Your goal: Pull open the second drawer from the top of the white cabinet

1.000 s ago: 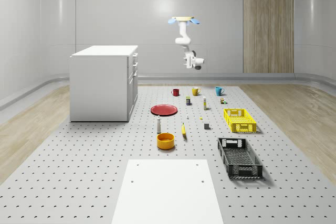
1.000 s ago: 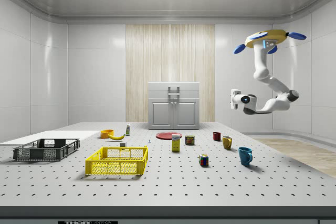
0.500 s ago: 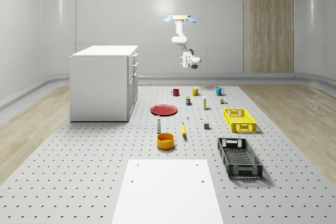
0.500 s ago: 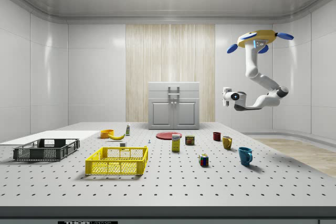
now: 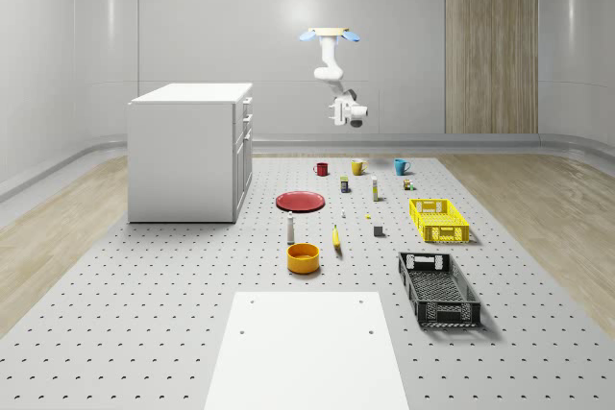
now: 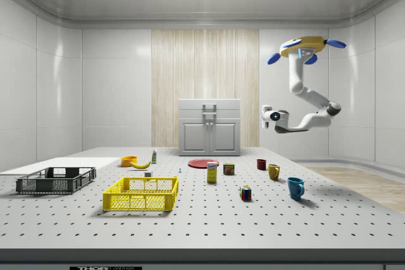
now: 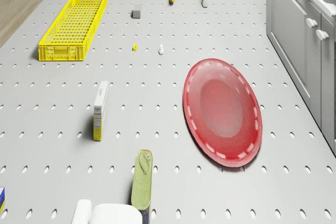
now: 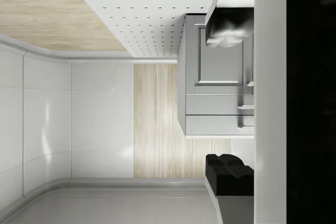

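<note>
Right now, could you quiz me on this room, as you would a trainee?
1. True or false: the drone hovers above the far end of the table, and its gripper hangs in the air, apart from the white cabinet.
2. What colour is the plate lying on the table before the cabinet's front? A red, B green, C blue.
3. How many mugs stand in the row near the table's far end?

Key: 1 true; 2 A; 3 three, one red, one yellow and one blue.
</note>
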Controlling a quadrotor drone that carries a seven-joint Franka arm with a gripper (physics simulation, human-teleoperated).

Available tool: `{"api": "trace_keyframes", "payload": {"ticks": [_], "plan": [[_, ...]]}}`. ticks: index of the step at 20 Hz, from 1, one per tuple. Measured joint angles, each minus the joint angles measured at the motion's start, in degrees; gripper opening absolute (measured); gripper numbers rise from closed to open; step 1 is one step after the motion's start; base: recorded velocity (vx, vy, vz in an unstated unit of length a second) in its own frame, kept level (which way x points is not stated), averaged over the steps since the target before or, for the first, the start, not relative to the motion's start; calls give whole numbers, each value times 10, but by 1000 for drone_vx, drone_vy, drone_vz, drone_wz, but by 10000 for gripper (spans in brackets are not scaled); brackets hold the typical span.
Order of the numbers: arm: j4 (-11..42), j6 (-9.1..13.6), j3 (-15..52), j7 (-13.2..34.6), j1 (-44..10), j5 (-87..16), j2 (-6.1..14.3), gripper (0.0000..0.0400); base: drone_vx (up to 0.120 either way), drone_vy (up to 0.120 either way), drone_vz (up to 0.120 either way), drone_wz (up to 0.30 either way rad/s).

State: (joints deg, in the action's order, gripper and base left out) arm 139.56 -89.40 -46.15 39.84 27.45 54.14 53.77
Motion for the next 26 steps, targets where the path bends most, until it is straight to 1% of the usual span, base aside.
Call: {"api": "trace_keyframes", "payload": {"ticks": [13, 26], "plan": [[4, -30, -14, 19, 33, -22, 30, 300, 120, -120, 0, 0], [7, -54, -24, 35, 60, -43, 57, 300, 120, -120, 0, 0]]}}
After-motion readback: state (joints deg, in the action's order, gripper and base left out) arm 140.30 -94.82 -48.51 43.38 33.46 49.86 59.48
